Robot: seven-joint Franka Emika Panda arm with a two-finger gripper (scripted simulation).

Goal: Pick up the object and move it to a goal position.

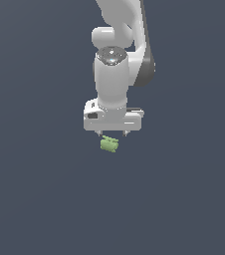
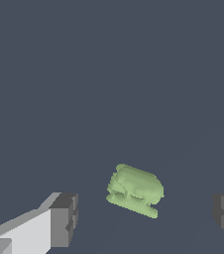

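The object (image 1: 109, 144) is a tiny light-green knobbly block lying on the dark grey floor. My white gripper (image 1: 112, 133) hangs straight above it, fingertips pointing down and just short of the block. In the wrist view the object (image 2: 135, 190) sits in the gap between the two grey fingertips (image 2: 64, 219), touching neither. The gripper (image 2: 146, 216) is open, its fingers spread far wider than the block.
A plain dark grey floor (image 1: 40, 199) fills both views. The white arm (image 1: 117, 55) rises from the gripper toward the top of the exterior view.
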